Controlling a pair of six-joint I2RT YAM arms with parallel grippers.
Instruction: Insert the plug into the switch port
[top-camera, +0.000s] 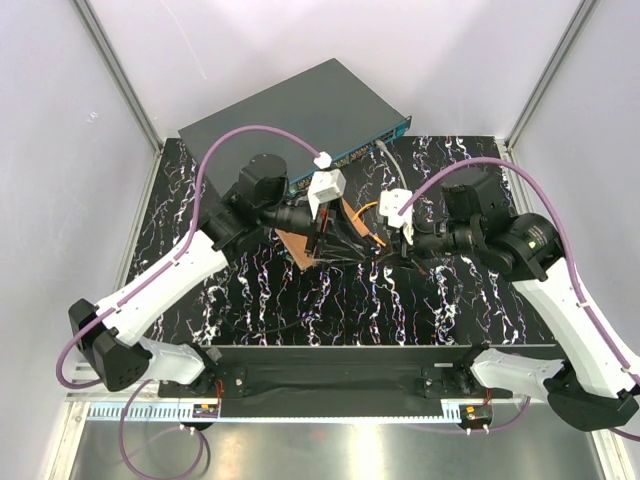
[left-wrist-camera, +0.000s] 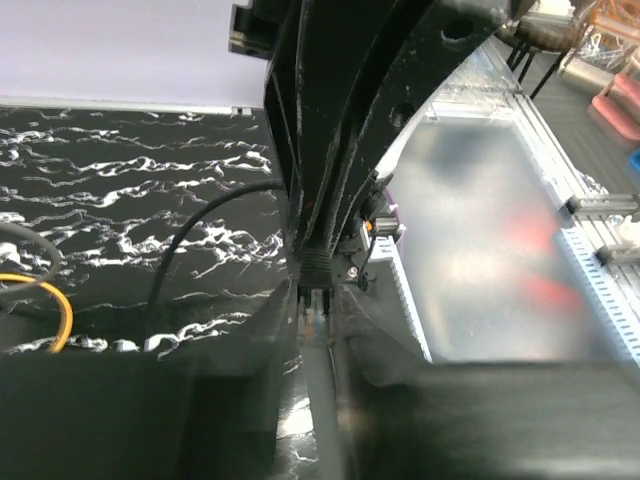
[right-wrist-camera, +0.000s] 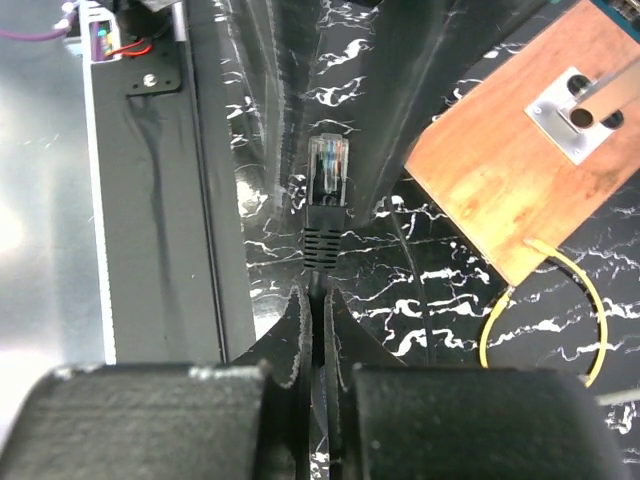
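The dark blue-grey switch (top-camera: 300, 110) lies at the back of the table, its teal socket face turned toward the arms. The black cable's plug (right-wrist-camera: 328, 170), with a clear tip and a ribbed boot, hangs above the table between both grippers. My right gripper (right-wrist-camera: 322, 300) is shut on the cable just behind the boot; it meets the left one at mid-table (top-camera: 385, 245). My left gripper (left-wrist-camera: 318, 300) faces it (top-camera: 335, 238), and its fingers (right-wrist-camera: 265, 120) are opening around the plug's tip (left-wrist-camera: 315, 268). The plug is well short of the switch's sockets.
A brown wooden board (right-wrist-camera: 500, 180) with a metal plate lies under the grippers (top-camera: 298, 252), just in front of the switch. A yellow-orange cable loops beside it (right-wrist-camera: 497, 335). The black base rail (top-camera: 340, 360) runs along the near edge. White walls enclose the table.
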